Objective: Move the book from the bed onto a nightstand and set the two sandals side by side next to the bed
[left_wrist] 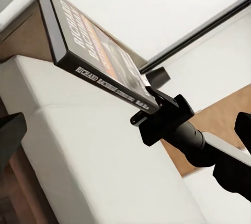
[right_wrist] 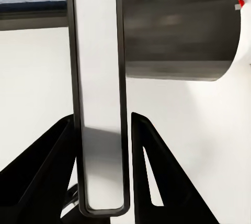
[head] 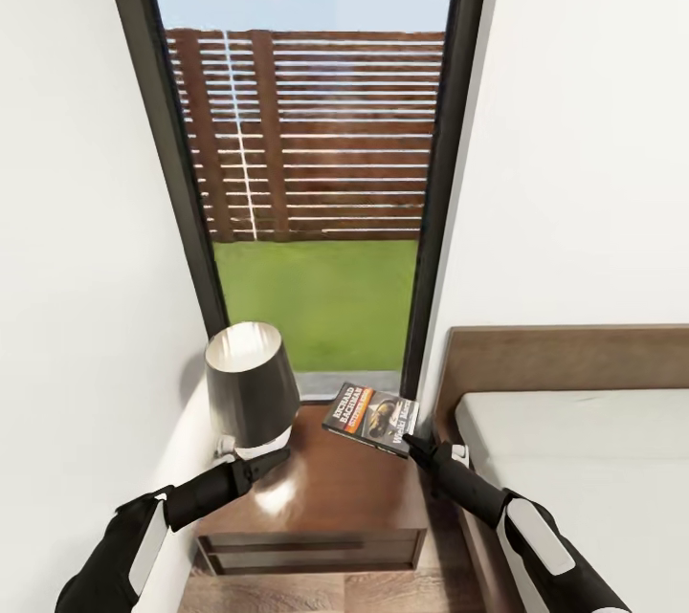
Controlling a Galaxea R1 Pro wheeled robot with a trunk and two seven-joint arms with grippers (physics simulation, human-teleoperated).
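The right tool [head: 413, 444] is gripping the book [head: 371, 418] by its near corner, both fingers [right_wrist: 157, 182] pressed against the covers, and is holding it tilted in the air over the nightstand [head: 325, 498], above the edge nearest the bed [head: 574, 460]. The book is not touching the glossy top. The left tool [head: 273, 460] is hovering over the nightstand too, just in front of the dark lamp [head: 251, 388] standing at the window-side corner; its fingers are wide apart with nothing between them. Behind the nightstand a tall window [head: 306, 164] is showing a brown fence and grass.
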